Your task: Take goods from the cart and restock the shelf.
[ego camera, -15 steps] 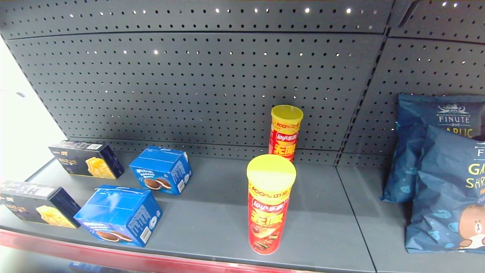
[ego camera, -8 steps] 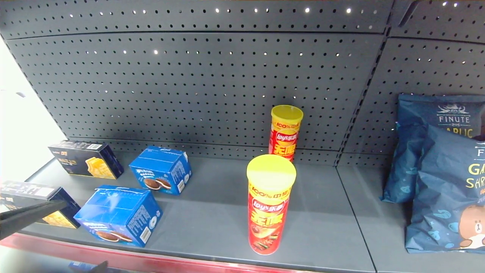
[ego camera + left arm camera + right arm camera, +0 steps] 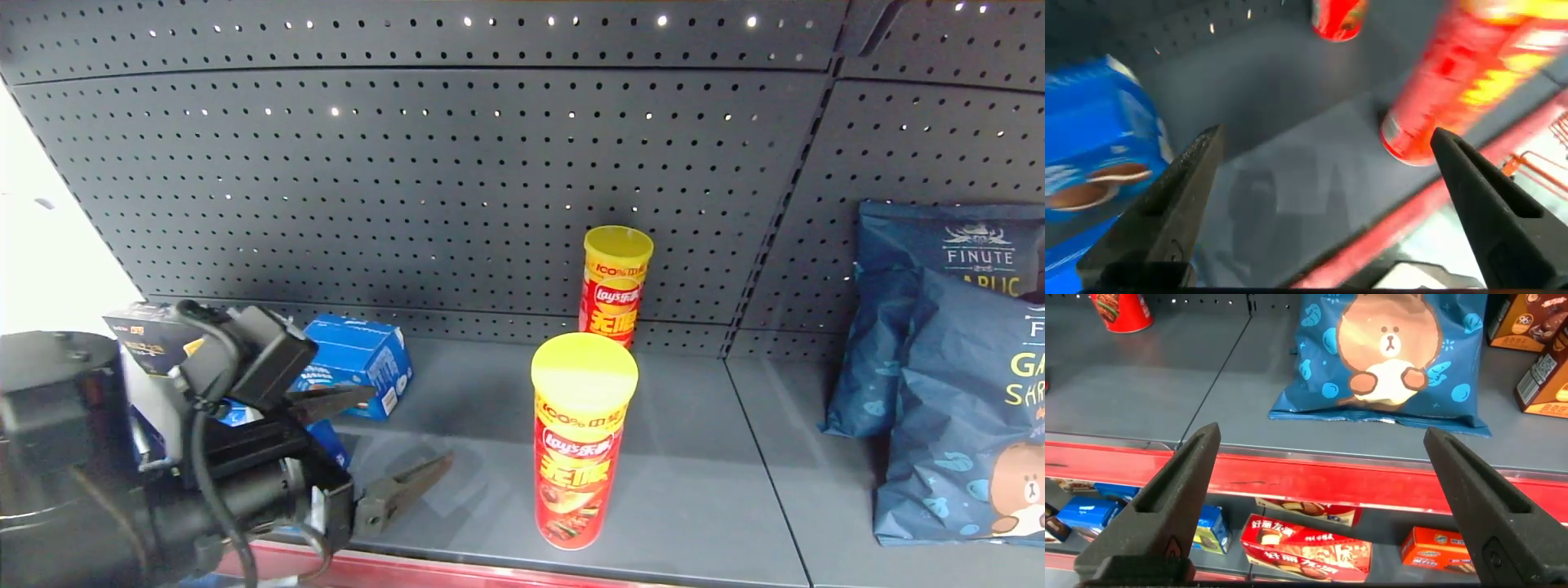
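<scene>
A blue box [image 3: 363, 363] sits beside the left end effector [image 3: 410, 430], spread wide and empty; a chip can [image 3: 581, 441] stands near. The arm has just entered.

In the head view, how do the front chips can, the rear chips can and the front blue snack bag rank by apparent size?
1. front blue snack bag, though the picture edge cuts it.
2. front chips can.
3. rear chips can; it stands farther back, so both cans may truly match.

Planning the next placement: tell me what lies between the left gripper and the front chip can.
Bare shelf is all that lies between the left gripper and the front chip can, seen in the head view; the left wrist view agrees.
</scene>
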### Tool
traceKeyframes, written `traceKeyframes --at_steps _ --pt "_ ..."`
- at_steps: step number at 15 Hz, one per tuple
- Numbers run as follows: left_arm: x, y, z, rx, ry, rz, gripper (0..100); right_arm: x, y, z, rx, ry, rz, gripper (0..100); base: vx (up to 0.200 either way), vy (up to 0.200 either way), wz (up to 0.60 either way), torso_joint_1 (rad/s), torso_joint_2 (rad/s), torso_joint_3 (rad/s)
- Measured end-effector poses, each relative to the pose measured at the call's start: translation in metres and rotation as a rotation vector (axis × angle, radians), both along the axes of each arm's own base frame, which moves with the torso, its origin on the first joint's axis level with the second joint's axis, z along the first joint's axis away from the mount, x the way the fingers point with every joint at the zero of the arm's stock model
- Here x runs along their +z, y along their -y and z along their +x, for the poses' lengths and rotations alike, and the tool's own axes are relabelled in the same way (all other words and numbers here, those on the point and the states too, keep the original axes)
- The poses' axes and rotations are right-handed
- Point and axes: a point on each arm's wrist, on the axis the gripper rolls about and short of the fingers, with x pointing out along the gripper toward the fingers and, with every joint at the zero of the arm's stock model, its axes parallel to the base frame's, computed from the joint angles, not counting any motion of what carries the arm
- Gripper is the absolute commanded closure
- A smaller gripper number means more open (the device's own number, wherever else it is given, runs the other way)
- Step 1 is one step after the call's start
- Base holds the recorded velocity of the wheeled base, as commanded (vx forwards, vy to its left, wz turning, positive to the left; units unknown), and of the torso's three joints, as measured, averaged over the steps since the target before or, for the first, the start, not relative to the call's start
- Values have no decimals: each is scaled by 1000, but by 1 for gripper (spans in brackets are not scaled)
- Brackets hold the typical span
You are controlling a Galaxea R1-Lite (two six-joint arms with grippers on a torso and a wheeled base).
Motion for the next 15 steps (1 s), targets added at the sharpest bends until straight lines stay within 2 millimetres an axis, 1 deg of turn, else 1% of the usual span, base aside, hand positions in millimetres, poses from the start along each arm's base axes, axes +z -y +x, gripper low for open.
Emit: traceKeyframes --at_steps 1,3,5,10,15 --pt "-8 5 8 17 -30 10 0 0 0 0 0 0 0 0 0 0 0 0 0 0" --pt "-23 11 19 35 -81 42 0 0 0 0 0 0 0 0 0 0 0 0 0 0" --pt "-31 18 26 69 -91 66 0 0 0 0 0 0 0 0 0 0 0 0 0 0" --pt "-40 39 30 46 -128 55 0 0 0 0 0 0 0 0 0 0 0 0 0 0" --pt "-38 52 37 30 -115 52 0 0 0 0 0 0 0 0 0 0 0 0 0 0"
